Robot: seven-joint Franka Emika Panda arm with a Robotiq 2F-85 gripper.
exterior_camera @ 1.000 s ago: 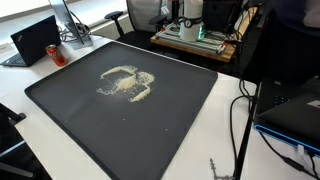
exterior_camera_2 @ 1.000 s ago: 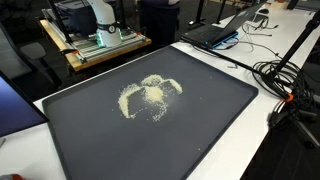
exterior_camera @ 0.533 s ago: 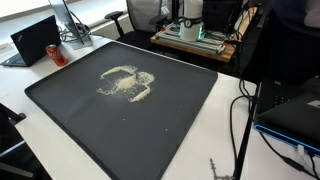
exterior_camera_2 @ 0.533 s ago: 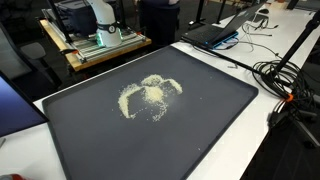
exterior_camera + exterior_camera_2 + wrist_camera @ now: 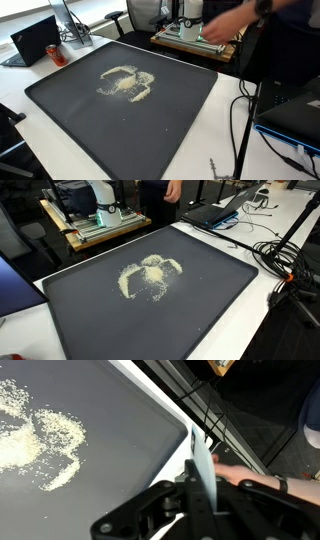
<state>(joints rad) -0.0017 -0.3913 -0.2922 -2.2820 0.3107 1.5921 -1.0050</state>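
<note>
Dark mat [image 5: 130, 430], grains [image 5: 45, 440] well clear of claw [image 5: 197, 495]

A person's arm [image 5: 238, 17] has come into an exterior view from the upper right corner, where a second ago I saw only dark clothing behind the far side. It is blurred with motion and stretched leftward, and its hand [image 5: 208, 33] is over the wooden stand [image 5: 190, 40]. In an exterior view a bit of that bare hand [image 5: 172, 189] now shows at the top edge against the dark clothing [image 5: 152, 192] (half a second ago it was not there). My gripper [image 5: 196, 500] has drawn its jaws together within this last second. They now stand closed, as the wrist view has them.
</note>
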